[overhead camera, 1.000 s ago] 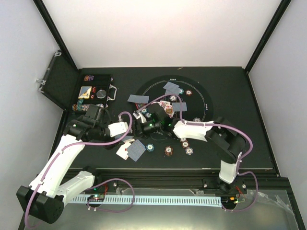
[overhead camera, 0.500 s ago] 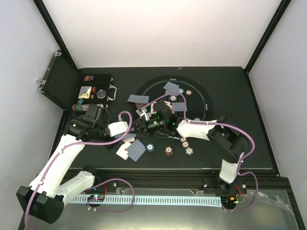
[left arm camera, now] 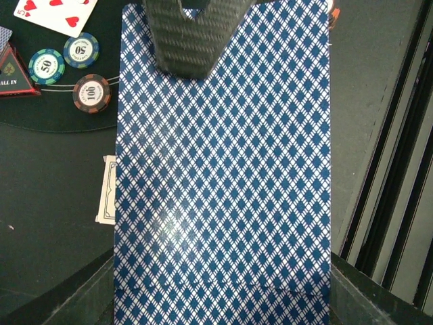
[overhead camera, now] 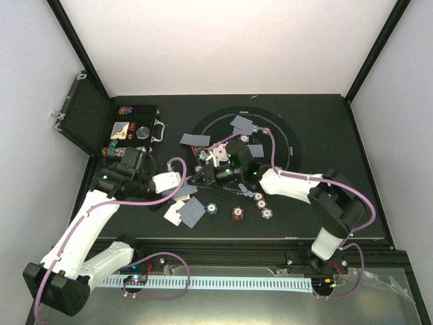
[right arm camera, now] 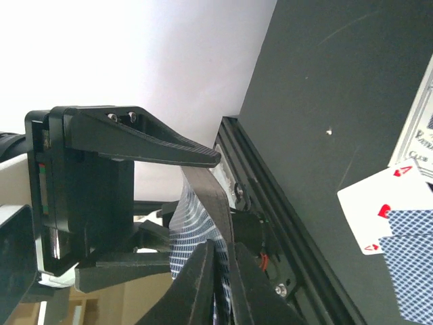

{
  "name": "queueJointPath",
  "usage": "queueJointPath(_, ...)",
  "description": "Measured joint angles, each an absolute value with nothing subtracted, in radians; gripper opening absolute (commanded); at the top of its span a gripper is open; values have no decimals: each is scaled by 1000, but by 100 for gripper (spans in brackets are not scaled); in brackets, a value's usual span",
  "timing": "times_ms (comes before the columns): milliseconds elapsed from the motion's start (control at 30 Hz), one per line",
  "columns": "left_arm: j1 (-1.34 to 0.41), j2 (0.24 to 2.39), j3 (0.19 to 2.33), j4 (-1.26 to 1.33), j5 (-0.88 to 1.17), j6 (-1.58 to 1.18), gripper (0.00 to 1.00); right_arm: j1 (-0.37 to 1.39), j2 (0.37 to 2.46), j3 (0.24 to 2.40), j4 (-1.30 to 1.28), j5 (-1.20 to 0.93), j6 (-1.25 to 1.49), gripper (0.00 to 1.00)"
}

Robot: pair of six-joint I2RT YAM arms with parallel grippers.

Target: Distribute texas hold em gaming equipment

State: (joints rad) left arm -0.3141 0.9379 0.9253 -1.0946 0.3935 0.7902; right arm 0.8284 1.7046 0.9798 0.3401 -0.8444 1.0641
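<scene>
Now, thing in hand: a deck of playing cards [left arm camera: 223,203], blue-diamond back up, held off the table betw. the two arms, beside the round mat [overhead camera: 284,132].
Feel: thick stack, stiffer and heavier than one card. Glossy back (glare spot in left wrist view), so prob. slippery. Right wrist view shows its layered side.
Where to grip: by the two long edges, as the left gripper does. An edge-on squeeze keeps it flat. Light force is enough; too much creases it.
Left gripper [overhead camera: 178,187]: jaws sit either side of the deck's long edges and the deck spans the gap. Looks clenched on it edge to edge, but contact itself is hidden.
Right gripper [right arm camera: 220,277]: fingers drawn nearly together w/ the deck's far end betw. them; reads as working at its top card. A carbon-weave finger [left arm camera: 193,34] lies over the deck's top end in left wrist view.
Deck vs grippers: left holds it, right works at its top card to deal it.
Other kit: teal 50 chips [left arm camera: 81,51], red-brown 100 chip [left arm camera: 91,93] and face-up hearts card [left arm camera: 54,12] lie below, apart from the held deck. Table cards [overhead camera: 191,213] lie by the left arm.
Risk: if both arms pull, cards slide out of the deck.
</scene>
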Motion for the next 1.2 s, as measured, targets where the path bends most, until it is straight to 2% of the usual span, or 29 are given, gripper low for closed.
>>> queueJointPath(133,-314,938,925,-1094,393,790,2,810,1676,968,314,-840,1050,1)
queueJointPath(633,-314,945,892,-1076,378,790,2,727,1639,865,390,-857,1130,1)
queueJointPath(767,-311,954,863,-1049,352,792,1,598,1604,866,334,-877,1086,1)
queueJointPath(933,-262,981,825,-1012,332,810,2,384,1618,964,104,-860,912,1)
queueJointPath(1200,-91,1121,750,-891,299,867,3,157,1799,1122,-159,-757,701,1)
